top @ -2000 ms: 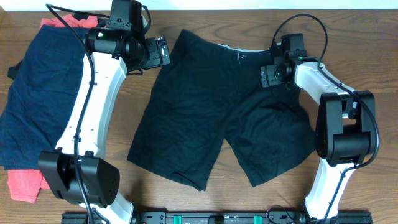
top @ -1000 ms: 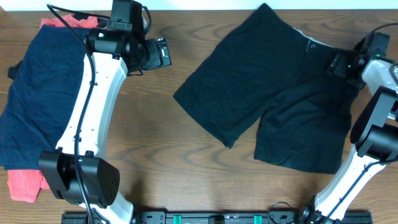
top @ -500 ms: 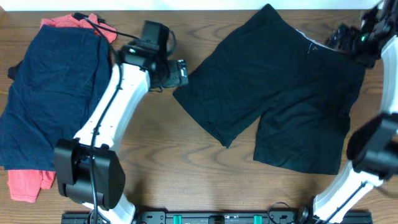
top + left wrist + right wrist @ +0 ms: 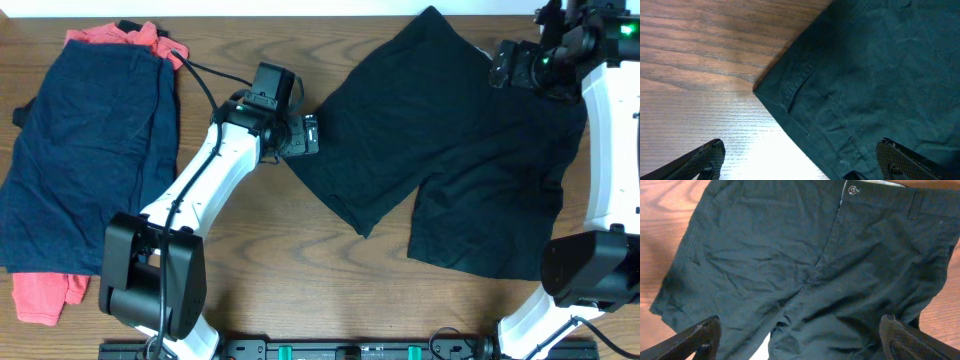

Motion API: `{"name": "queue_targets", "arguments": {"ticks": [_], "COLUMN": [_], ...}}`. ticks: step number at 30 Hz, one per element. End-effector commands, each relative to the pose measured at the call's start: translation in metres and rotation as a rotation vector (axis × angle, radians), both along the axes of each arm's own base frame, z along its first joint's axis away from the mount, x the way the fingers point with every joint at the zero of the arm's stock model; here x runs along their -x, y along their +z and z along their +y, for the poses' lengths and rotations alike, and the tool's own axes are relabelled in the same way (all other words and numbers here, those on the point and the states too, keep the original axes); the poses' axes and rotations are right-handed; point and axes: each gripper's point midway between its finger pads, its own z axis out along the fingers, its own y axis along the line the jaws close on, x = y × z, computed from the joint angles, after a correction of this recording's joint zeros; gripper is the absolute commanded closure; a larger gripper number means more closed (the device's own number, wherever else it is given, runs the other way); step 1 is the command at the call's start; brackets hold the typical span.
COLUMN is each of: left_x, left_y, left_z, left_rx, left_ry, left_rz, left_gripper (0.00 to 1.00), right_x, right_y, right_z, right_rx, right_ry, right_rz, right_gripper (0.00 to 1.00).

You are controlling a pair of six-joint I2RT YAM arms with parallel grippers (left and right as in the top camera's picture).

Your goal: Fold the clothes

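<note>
The black shorts [image 4: 450,140] lie spread flat on the right half of the table, waistband at the far right, legs pointing to the front left. My left gripper [image 4: 311,135] is open and empty, low over the table at the left leg's hem corner [image 4: 785,95]; its fingers [image 4: 800,165] straddle the hem edge. My right gripper [image 4: 503,64] is open and empty, hovering above the waistband. In the right wrist view the shorts [image 4: 805,265] show only in part, button [image 4: 853,189] at the top, and the fingers [image 4: 800,342] are spread wide.
Navy shorts [image 4: 90,150] lie at the left on a coral-red piece [image 4: 40,295] that also shows at the far left corner [image 4: 105,36]. Bare wooden table [image 4: 300,260] lies between the two garments. The table's far edge runs just behind the shorts.
The black shorts were dragged right and turned, then released. My left arm has swung right to the leg hem. My right gripper has risen off the waistband and moved left.
</note>
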Motion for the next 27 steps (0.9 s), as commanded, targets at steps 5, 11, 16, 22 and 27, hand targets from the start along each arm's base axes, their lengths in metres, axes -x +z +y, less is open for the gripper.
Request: {"name": "queue_targets", "arguments": {"ticks": [5, 11, 16, 22, 27], "left_x": [0.002, -0.003, -0.008, -0.016, -0.017], "left_y": [-0.024, -0.048, -0.064, -0.076, -0.096], "left_z": [-0.009, -0.029, -0.029, -0.03, -0.031], "left_rx": [0.03, 0.088, 0.082, 0.076, 0.07], "left_ry": [-0.051, -0.175, -0.175, -0.171, -0.17], "left_rz": [0.024, 0.032, 0.041, 0.026, 0.048], "left_gripper": [0.02, 0.02, 0.02, 0.02, 0.02], "right_x": [0.0, 0.0, 0.0, 0.001, -0.001], "right_y": [-0.005, -0.005, -0.005, -0.008, -0.009], "right_z": [-0.003, -0.003, -0.003, -0.003, -0.003], "right_rx": [0.043, 0.051, 0.051, 0.049, 0.05], "right_ry": [0.01, 0.026, 0.027, 0.027, 0.027], "right_rz": [0.014, 0.014, 0.013, 0.021, 0.019], "right_gripper": [0.01, 0.01, 0.01, 0.01, 0.01]}}
